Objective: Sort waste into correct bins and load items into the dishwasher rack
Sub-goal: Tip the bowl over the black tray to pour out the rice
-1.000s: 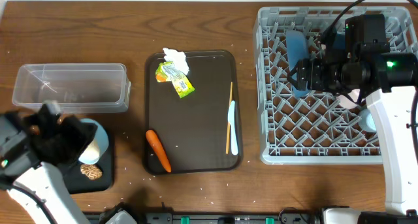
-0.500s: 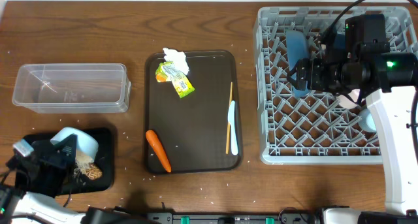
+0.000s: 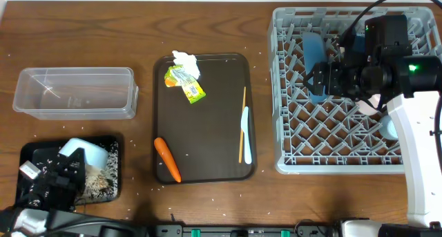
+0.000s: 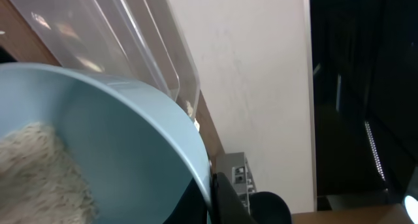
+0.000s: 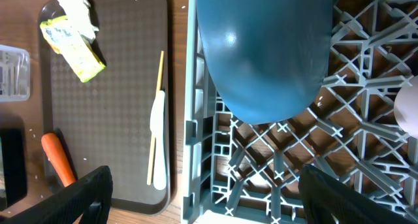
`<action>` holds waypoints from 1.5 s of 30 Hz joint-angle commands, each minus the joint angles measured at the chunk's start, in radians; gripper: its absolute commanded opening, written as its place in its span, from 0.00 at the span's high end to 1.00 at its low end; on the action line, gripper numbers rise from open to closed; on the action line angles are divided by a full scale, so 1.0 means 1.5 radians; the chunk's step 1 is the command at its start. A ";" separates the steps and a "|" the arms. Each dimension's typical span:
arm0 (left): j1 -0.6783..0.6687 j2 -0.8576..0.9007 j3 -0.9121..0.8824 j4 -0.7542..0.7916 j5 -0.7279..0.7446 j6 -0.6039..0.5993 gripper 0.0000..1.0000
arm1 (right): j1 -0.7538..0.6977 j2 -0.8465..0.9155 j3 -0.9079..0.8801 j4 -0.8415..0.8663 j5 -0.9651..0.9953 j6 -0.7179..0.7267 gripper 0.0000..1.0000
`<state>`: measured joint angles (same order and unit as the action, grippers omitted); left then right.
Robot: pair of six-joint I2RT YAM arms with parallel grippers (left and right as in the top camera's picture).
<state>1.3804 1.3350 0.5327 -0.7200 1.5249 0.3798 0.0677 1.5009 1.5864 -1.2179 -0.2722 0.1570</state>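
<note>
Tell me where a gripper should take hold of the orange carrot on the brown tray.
Probably at its middle, from straight above, closing across its narrow width. The carrot lies flat and slanted on the tray, with nothing touching its long sides.

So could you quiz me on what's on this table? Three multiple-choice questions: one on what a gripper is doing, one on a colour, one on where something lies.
1. The left gripper is:
A. wide open
B. shut on the pale-blue bowl
C. out of view

2. The plate standing in the dishwasher rack is:
A. pink
B. yellow
C. blue

3. The small orange carrot lies:
A. on the dark-brown serving tray
B. in the bowl
C. in the rack

Answers:
1 B, its finger sits against the bowl's rim in the left wrist view.
2 C, the overhead and right wrist views both show it blue.
3 A, it rests on the tray's surface, close to one edge.
</note>
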 commanded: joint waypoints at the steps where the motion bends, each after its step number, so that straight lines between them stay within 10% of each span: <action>1: 0.004 0.005 -0.004 -0.003 0.032 0.045 0.94 | 0.004 0.006 0.001 0.000 0.002 0.010 0.15; 20: 0.000 0.002 -0.002 -0.009 -0.027 0.154 0.94 | 0.004 0.006 0.001 0.007 0.002 0.036 0.14; 45: 0.002 -0.007 -0.002 0.011 -0.017 0.046 0.94 | 0.004 0.006 0.001 0.028 -0.016 0.055 0.14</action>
<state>1.3811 1.3388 0.5316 -0.6865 1.4860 0.4744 0.0677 1.5009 1.5864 -1.1767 -0.2806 0.2276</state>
